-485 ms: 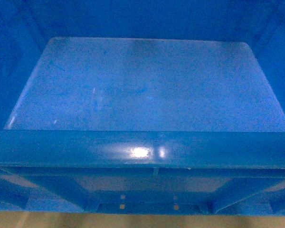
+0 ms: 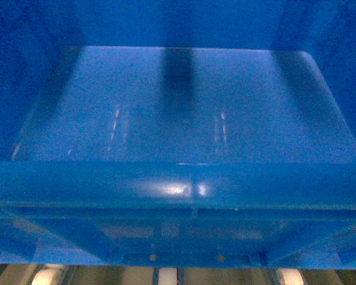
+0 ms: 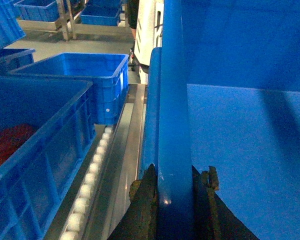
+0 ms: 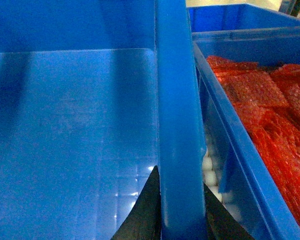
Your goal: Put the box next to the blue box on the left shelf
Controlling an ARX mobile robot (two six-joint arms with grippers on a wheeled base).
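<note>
A warehouse or factory floor: rows of blue plastic crates [image 3: 90, 75] sit on metal racks fitted with roller tracks [image 3: 92, 170] above a concrete floor [image 3: 55, 47].

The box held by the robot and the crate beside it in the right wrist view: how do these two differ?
The box is empty, showing a bare smooth floor; the neighbouring crate is filled with red mesh bags. The box's rim is clamped between the right gripper's fingers; nothing grips the neighbouring crate. Both are bright blue open-topped plastic crates, side by side.
</note>
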